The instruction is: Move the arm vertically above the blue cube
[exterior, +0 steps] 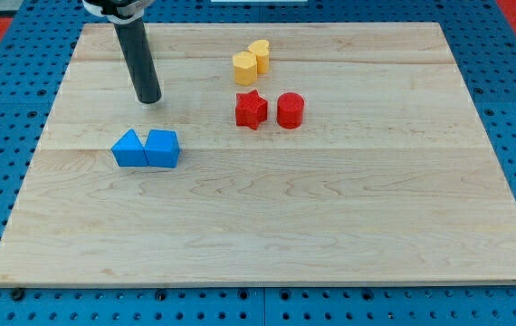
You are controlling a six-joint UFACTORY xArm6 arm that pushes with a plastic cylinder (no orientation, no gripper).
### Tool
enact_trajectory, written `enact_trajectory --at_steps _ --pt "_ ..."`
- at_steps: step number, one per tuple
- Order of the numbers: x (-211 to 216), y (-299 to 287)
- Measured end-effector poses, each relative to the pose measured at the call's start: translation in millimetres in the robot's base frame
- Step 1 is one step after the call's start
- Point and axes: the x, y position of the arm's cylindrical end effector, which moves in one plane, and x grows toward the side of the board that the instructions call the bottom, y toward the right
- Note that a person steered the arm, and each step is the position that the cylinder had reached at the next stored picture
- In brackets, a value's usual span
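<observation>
The blue cube sits on the wooden board at the view's left, touching a blue triangular block on its left side. My tip rests on the board toward the view's top from the blue cube, a short gap away and slightly to its left. The dark rod rises from the tip to the view's top left.
A yellow hexagonal block and a yellow heart block touch near the view's top centre. A red star and a red cylinder stand just below them. A blue pegboard surrounds the board.
</observation>
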Motion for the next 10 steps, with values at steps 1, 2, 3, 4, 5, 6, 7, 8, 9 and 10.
enact_trajectory --at_steps 1,2,3,4,5,6,7,8,9,10 --pt "-5.1 -0.6" --pt "-13.7 -0.6" --pt "-13.7 -0.6" --pt "-13.7 -0.1" --pt "-17.9 -0.1" --pt "-21.1 -0.1" --pt "-21.1 -0.2" --pt "-12.3 -0.2" --pt "-6.7 -0.2" --pt "-6.7 -0.2"
